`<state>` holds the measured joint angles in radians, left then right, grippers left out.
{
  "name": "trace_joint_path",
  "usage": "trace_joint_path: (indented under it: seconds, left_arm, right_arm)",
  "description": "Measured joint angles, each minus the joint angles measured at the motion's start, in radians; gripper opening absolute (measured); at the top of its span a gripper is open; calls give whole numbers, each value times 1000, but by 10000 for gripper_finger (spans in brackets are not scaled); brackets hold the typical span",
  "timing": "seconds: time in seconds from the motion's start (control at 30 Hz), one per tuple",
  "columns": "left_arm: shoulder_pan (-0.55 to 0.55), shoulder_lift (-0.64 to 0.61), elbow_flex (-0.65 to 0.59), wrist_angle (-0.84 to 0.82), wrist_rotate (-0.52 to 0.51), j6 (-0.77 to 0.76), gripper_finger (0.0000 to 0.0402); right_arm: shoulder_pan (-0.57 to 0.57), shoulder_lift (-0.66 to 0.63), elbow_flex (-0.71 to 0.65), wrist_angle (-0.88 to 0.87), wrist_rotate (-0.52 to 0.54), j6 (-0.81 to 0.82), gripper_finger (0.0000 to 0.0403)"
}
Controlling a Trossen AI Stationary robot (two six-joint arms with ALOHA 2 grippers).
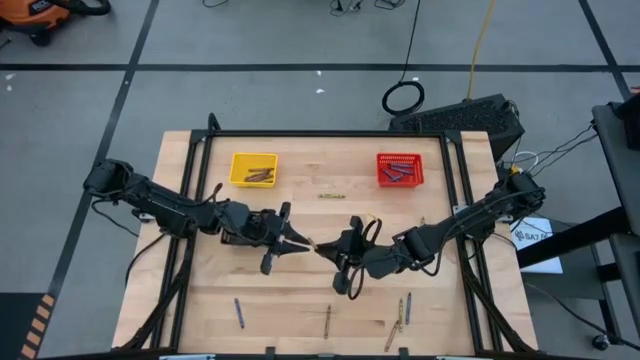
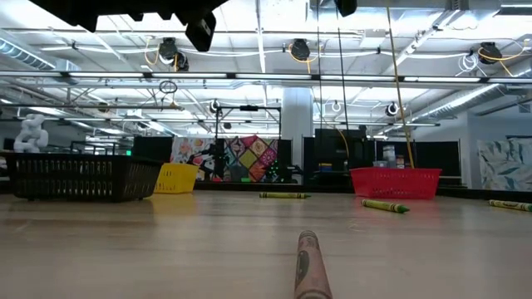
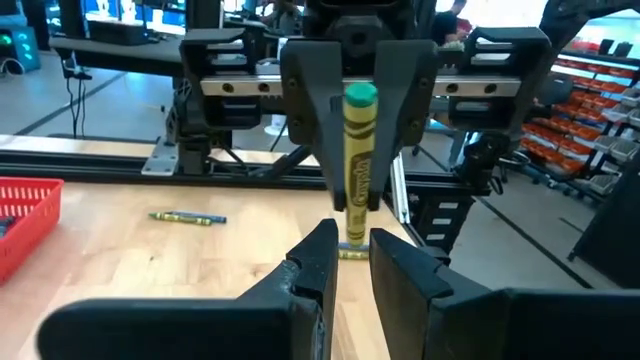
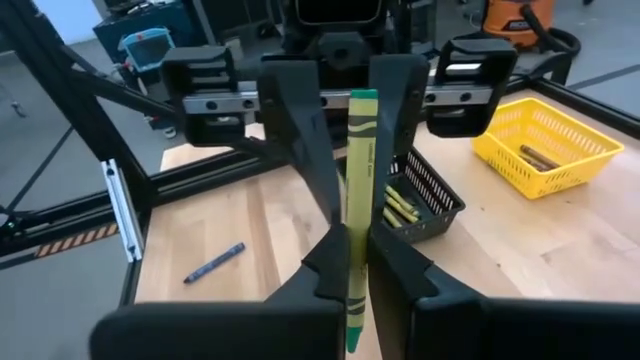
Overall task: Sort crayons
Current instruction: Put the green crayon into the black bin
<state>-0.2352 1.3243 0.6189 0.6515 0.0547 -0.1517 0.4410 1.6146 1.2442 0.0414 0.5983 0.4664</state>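
Our right gripper [image 4: 348, 262] is squeezed shut on a yellow-green crayon [image 4: 358, 200], and we hold it up above the middle of the table [image 1: 300, 300]. Our left gripper [image 3: 347, 262] faces it nose to nose. Its fingers [image 3: 318, 262] sit on each side of the crayon's other end, but we cannot tell if they pinch it. Behind our left gripper sit a yellow basket [image 1: 254, 169] and a black basket [image 4: 425, 200] with crayons inside. Behind our right gripper is a red basket [image 1: 400, 169]. More crayons [image 1: 328, 320] lie on the wood nearby.

A yellow-green crayon [image 4: 360, 200], yellow basket [image 1: 253, 169], red basket [image 1: 400, 170], black basket [image 2: 79, 177].
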Motion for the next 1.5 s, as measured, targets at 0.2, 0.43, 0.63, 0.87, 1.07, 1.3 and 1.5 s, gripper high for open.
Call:
trace_joint_path:
  seconds: [0.2, 0.43, 0.63, 0.87, 1.07, 1.3, 1.5]
  left_arm:
    - [-1, 0, 0, 20, -1, 0, 66]
    - [0, 0, 0, 23, -32, 0, 66]
    - [2, 0, 0, 23, -100, 0, 66]
    - [7, 0, 0, 23, -90, -1, 66]
    - [7, 0, 0, 30, -55, -1, 66]
    - [7, 0, 1, 68, -26, -1, 66]
    - [8, 0, 1, 91, -26, 0, 66]
  right_arm:
    - [-9, 0, 0, 0, -1, 3, 3]
    - [-14, 0, 0, 0, -2, 4, 2]
    - [-23, 0, 0, 14, -29, 4, 2]
    - [-38, 0, 0, 15, -29, 3, 2]
    - [-48, 0, 0, 15, -56, 1, 2]
    - [-48, 0, 0, 10, -56, 0, 2]
    - [-48, 0, 0, 9, -57, 0, 2]
